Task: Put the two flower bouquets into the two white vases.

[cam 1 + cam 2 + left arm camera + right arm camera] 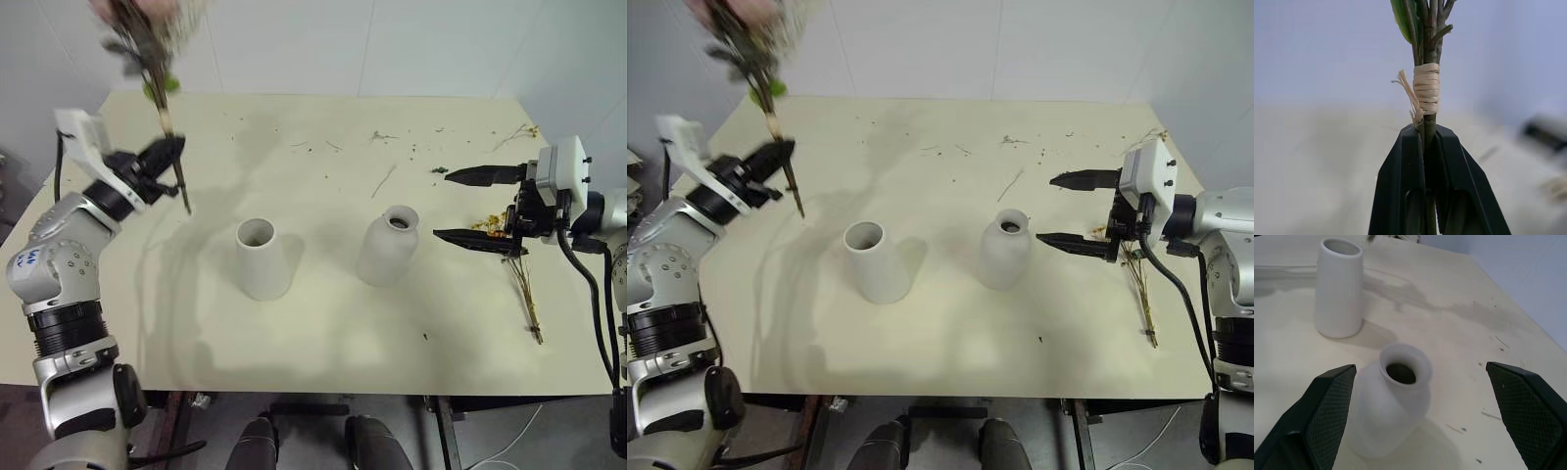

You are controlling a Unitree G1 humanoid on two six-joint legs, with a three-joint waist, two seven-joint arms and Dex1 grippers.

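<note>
My left gripper (165, 155) is shut on the stem of the pink rose bouquet (147, 44) and holds it upright in the air over the table's left side. In the left wrist view the black fingers (1400, 186) pinch the stem just below its raffia binding (1426, 88). The tapered wide-mouthed vase (263, 258) and the narrow-necked bottle vase (389, 247) stand side by side mid-table. My right gripper (438, 203) is open, level, right of the bottle vase (1393, 406) and pointing at it. The thin dried bouquet (526, 289) lies on the table under the right hand.
Loose twigs and crumbs (384, 180) are scattered over the far half of the cream table (323, 352). A white wall rises just behind the table. The table's right edge runs close beside the dried bouquet.
</note>
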